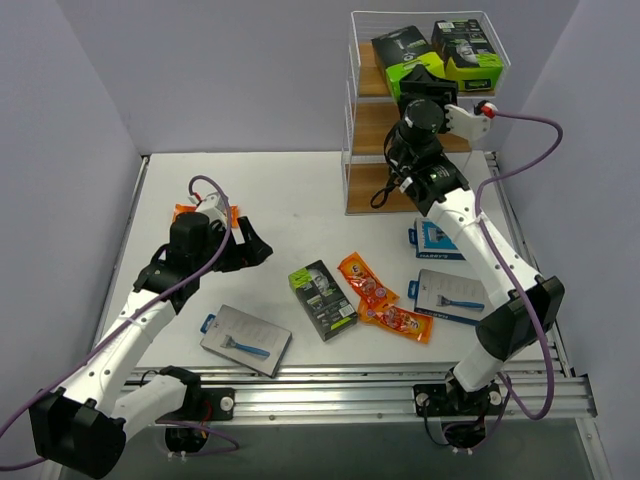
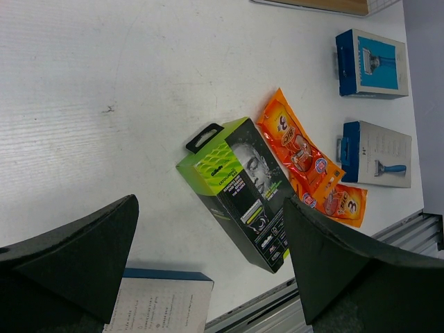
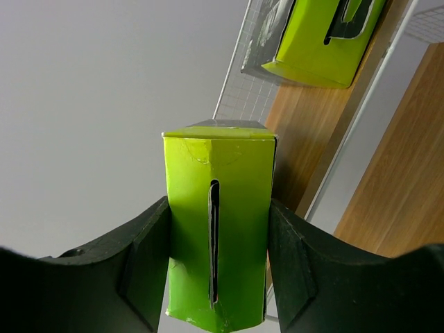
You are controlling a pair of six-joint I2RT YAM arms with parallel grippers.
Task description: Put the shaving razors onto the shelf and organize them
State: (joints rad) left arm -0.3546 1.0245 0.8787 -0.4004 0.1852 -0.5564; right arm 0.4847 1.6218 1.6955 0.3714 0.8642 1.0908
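Note:
My right gripper point(image 1: 424, 82) is raised in front of the shelf point(image 1: 372, 125), at its top tier, and is shut on a black-and-lime-green razor box point(image 3: 216, 236) held end-on between the fingers. One more such box rests on the top board. My left gripper point(image 1: 255, 245) hangs open over the table's left half, its wrist view looking down on another lime-green box point(image 2: 243, 191), two orange packets point(image 2: 298, 149) point(image 2: 343, 201) and a grey card point(image 2: 163, 305) near its fingers.
Two blue-and-grey razor cards point(image 1: 450, 297) point(image 1: 435, 240) lie on the right of the table under the right arm. An orange packet point(image 1: 185, 211) shows behind the left arm. A metal rail point(image 1: 380, 385) runs along the table's near edge.

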